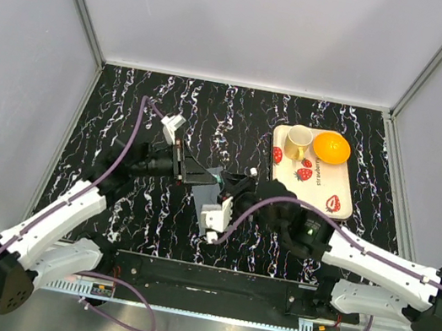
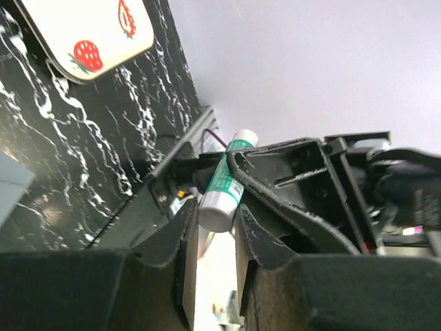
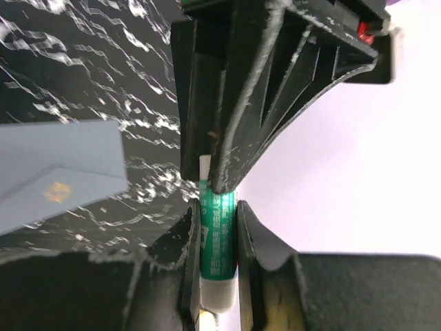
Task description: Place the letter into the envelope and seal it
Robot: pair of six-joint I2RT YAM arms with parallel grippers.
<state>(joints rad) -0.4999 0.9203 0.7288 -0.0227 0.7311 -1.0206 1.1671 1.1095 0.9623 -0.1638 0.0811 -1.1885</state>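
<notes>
Overhead view: you are looking down on the black marbled table, with both arms bolted at its near edge. The left arm reaches in from the near-left corner and the right arm from the near-right corner. They meet just short of the table's middle.

The cream strawberry-printed tray lies toward the far-right corner, well apart from the arms' meeting point. At its far edge it carries an orange and, just beside it on the left, an upright yellow cup.

The envelope lies flat on the table near its middle, right beside the two wrists. In the right wrist view you see its slate-grey face and a fold line. In the overhead view only a grey corner shows between the grippers.

Left wrist view: the left gripper has its jaws narrowed onto the white end of a green-and-white glue stick, pads touching both sides.

Right wrist view: the right gripper has its jaws drawn in just as closely on the same stick, clamping its green-labelled body. The left gripper's fingers close over the far end. The stick therefore spans the two grippers, held clear of the table top, above the envelope's far side.
</notes>
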